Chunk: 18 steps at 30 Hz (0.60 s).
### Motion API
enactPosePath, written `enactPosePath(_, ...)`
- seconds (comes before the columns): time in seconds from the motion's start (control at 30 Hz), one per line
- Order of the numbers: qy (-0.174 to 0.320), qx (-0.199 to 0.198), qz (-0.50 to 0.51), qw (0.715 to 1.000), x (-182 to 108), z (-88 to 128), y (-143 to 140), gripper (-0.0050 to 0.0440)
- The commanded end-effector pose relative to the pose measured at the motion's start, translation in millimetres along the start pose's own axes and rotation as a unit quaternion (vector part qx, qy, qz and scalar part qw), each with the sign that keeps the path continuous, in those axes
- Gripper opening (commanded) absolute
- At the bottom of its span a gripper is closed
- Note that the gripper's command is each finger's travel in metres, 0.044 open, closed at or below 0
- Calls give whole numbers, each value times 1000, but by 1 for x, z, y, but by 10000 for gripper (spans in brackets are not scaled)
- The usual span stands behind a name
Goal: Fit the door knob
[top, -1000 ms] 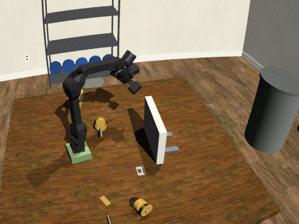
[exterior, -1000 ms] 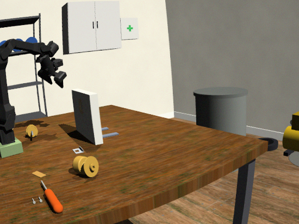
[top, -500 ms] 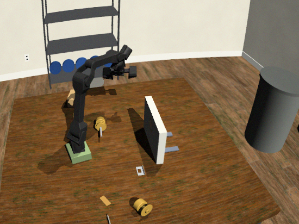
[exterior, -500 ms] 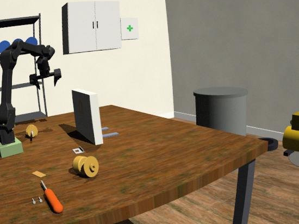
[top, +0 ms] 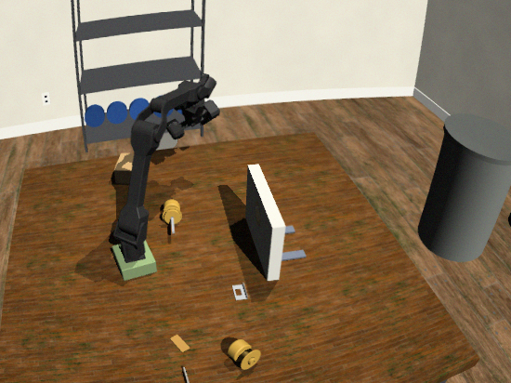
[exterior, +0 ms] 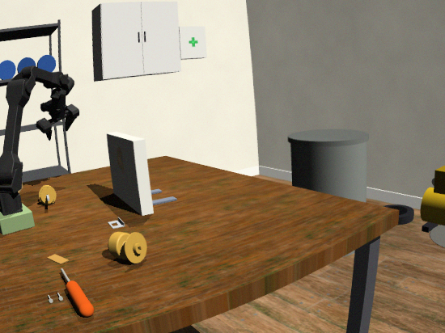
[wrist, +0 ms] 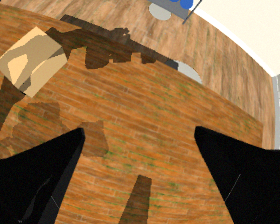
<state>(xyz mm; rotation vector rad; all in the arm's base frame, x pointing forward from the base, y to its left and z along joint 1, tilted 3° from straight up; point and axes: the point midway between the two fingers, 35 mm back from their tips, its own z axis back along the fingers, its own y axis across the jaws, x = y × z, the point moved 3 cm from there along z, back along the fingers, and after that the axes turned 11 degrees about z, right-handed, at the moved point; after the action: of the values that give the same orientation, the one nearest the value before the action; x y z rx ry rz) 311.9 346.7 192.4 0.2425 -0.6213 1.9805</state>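
The brass door knob with the grey square spindle (top: 172,213) (exterior: 47,195) lies on the table near the arm's base, with its spindle pointing towards the table's front. The white door panel (top: 274,216) (exterior: 137,167) stands upright at mid-table, with its dark face turned towards the robot. The latch socket shows only as a faint mark on that face. My gripper (top: 195,119) (exterior: 57,124) (wrist: 140,132) is open and empty. It hangs high above the back left of the table, well above and behind the knob. The knob and the door do not show in the wrist view.
A second brass knob (top: 243,352) (exterior: 127,247) lies near the front. A small square plate (top: 240,292) (exterior: 116,223), a tan plate (top: 179,343) (exterior: 57,259), an orange screwdriver (exterior: 77,294) and two screws (exterior: 54,297) lie nearby. A cardboard box (top: 123,165) (wrist: 31,60) sits at the back left. A grey bin (top: 465,192) (exterior: 329,163) stands beside the table.
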Motion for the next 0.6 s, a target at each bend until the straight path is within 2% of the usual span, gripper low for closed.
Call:
enactPosePath(0.0, -3, 7, 15, 1000, 2, -2, -2, 440)
enactPosePath(0.2, 8, 16, 0, 1000, -2, -2, 5, 440)
enactPosePath(0.37, 87, 72, -105, 988, -33, 2, 66, 440)
enactPosePath(0.57, 183, 115, -206, 954, -68, 14, 137, 440)
